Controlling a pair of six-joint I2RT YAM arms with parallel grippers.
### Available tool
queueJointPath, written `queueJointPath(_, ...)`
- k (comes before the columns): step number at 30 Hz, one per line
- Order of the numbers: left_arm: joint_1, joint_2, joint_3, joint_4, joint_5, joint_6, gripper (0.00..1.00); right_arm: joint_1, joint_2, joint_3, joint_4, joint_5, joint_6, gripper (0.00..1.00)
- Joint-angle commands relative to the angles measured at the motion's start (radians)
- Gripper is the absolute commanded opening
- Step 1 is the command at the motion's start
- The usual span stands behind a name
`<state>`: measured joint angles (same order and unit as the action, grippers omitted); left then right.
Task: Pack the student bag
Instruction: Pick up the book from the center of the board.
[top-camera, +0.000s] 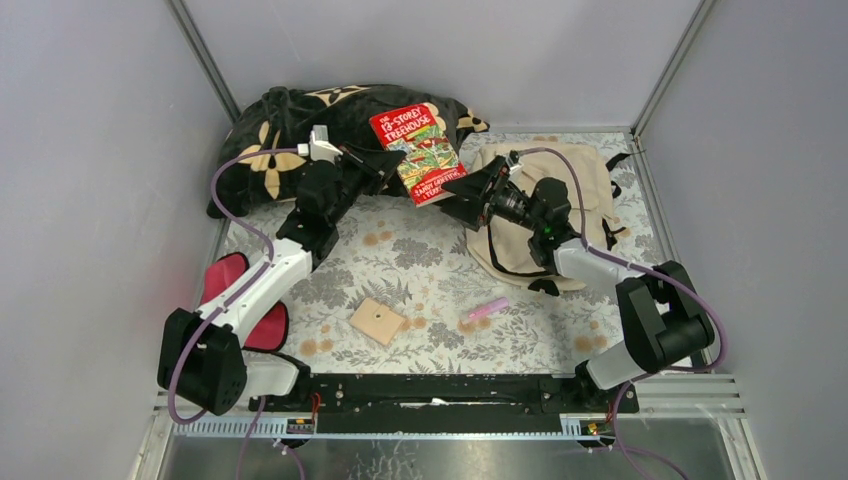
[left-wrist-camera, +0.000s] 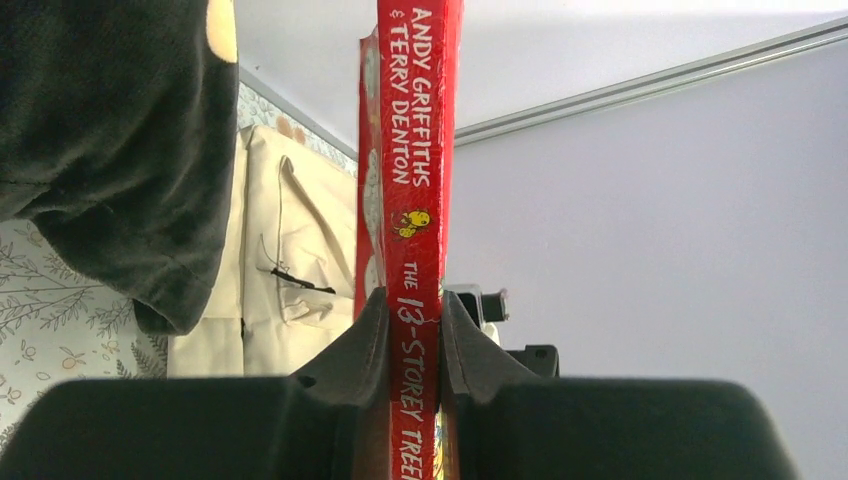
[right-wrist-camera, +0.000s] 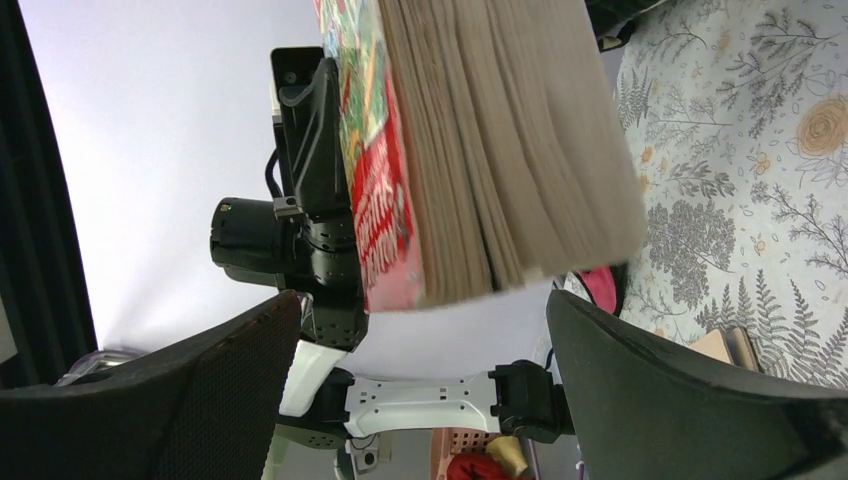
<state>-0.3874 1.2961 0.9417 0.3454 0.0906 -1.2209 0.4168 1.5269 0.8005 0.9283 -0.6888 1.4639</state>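
A red paperback, "The 13-Storey Treehouse" (top-camera: 418, 150), hangs tilted in the air at the back of the table. My left gripper (top-camera: 385, 168) is shut on its spine (left-wrist-camera: 415, 200), one finger (left-wrist-camera: 368, 340) on each side. My right gripper (top-camera: 462, 190) stands wide open just right of the book. The book's page edge (right-wrist-camera: 500, 140) sits ahead of the gap (right-wrist-camera: 422, 305) and touches neither finger. The student bag (top-camera: 590, 175), beige with black straps, lies flat at the back right, partly under my right arm. It also shows behind the book (left-wrist-camera: 300, 230).
A large black flower-patterned pillow (top-camera: 290, 120) fills the back left corner, close to my left wrist (left-wrist-camera: 110, 130). A red-and-black pouch (top-camera: 245, 300) lies by the left arm's base. A tan block (top-camera: 378, 321) and a pink stick (top-camera: 487, 309) lie near the front. Grey walls close three sides.
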Motion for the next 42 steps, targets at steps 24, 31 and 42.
queueJointPath(24,-0.036,-0.040,0.007,0.114,-0.025,0.000,0.00,0.037,0.055,0.094,0.304,0.177,0.085,1.00)
queueJointPath(31,-0.036,-0.057,-0.022,0.105,-0.007,0.004,0.00,0.012,0.015,0.060,0.258,0.216,0.058,0.96)
queueJointPath(42,-0.036,-0.050,-0.020,0.083,-0.005,0.015,0.00,0.004,0.015,0.057,0.229,0.195,0.048,0.19)
